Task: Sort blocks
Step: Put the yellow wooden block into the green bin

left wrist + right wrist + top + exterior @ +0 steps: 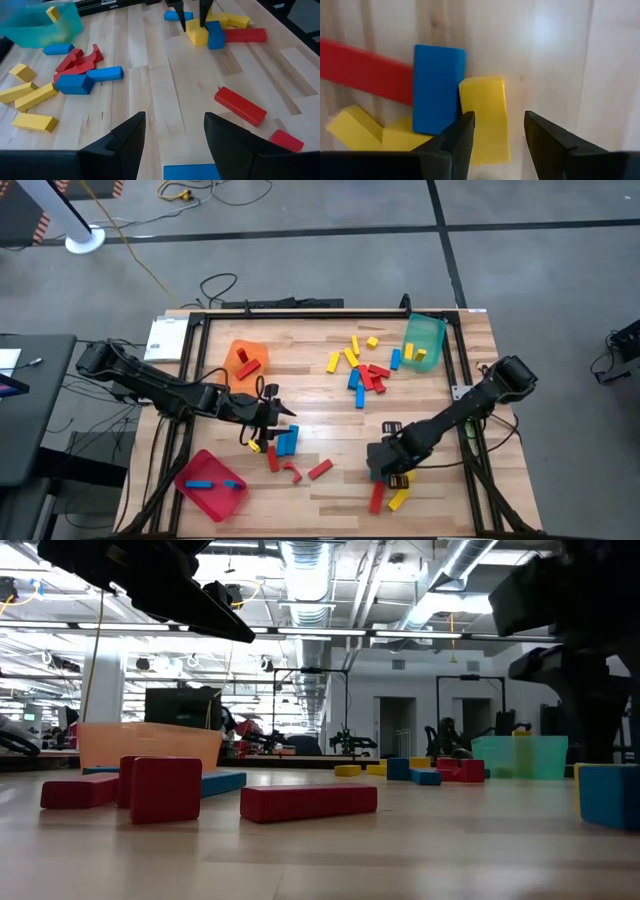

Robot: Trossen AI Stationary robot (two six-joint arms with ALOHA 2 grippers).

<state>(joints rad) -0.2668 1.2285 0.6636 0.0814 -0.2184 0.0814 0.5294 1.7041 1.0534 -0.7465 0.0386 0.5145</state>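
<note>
While the left gripper (272, 412) hangs over the table a little left of the middle of the high view, its two fingers stand apart with nothing between them, and a blue block (191, 171) lies just under them in the left wrist view. Low on the right of the high view, the right gripper (385, 463) is down by a small bunch of blocks. Its fingers are spread too, one on each side of a yellow block (484, 118) that sits tight against a blue block (437, 88), but I cannot tell if they touch it. More blocks (362, 367) lie in a heap near the top middle. A green tray (424, 342), an orange tray (245, 359) and a red tray (211, 484) each hold a few.
</note>
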